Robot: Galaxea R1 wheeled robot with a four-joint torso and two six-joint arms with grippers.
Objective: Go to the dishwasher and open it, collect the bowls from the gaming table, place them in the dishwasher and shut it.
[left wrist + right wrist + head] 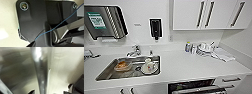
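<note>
Dishwasher (194, 87) ajar beneath white counter (189, 65).

Right end effector (49, 92) fingers spread apart

- Paper towel dispenser (105, 21) on the wall, left of the sink (106, 72): a green-and-white label (96, 20) on its front; print too blurred to read.
- Small plate (137, 24) on the wall above the sink: marks on it, not legible.
- Nothing else lettered can be read.
</note>
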